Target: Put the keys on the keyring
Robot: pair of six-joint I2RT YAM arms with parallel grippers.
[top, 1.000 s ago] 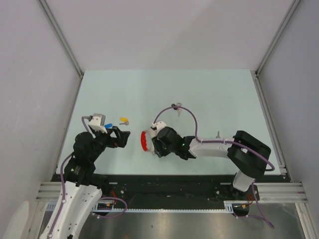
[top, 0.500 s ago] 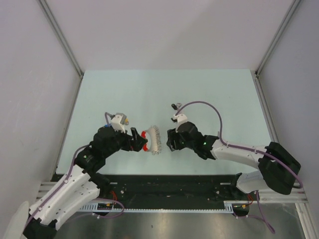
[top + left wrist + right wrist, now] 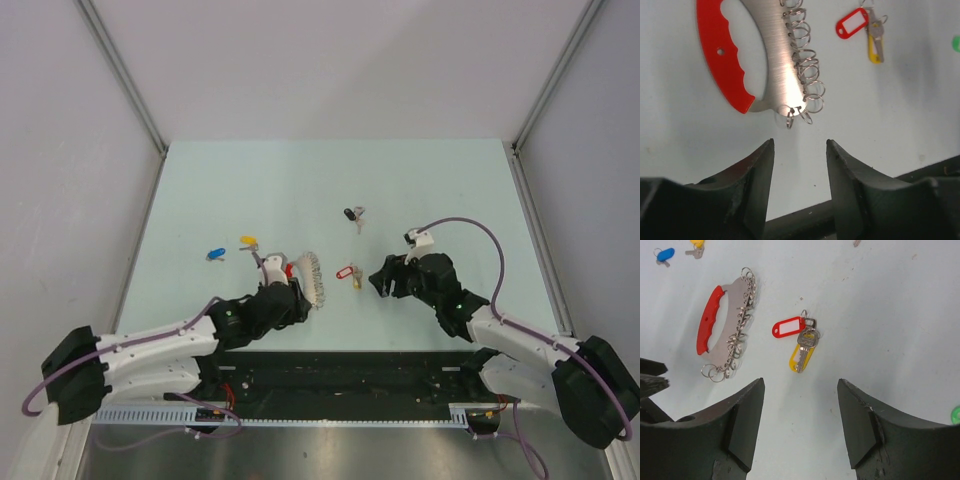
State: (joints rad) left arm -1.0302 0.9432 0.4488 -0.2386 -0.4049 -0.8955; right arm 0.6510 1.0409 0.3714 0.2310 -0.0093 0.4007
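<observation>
The right gripper has pulled back, fingers spread and empty, leaving the keyring, with its red grip, steel plate and row of wire rings, flat on the table just ahead of the left gripper, whose fingers are parted and empty.

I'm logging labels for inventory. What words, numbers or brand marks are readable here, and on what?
No text can be read.
Red tag: its white insert looks blank.
Key beside it: any stamping is too small to read.
Keyring: no lettering visible.
</observation>
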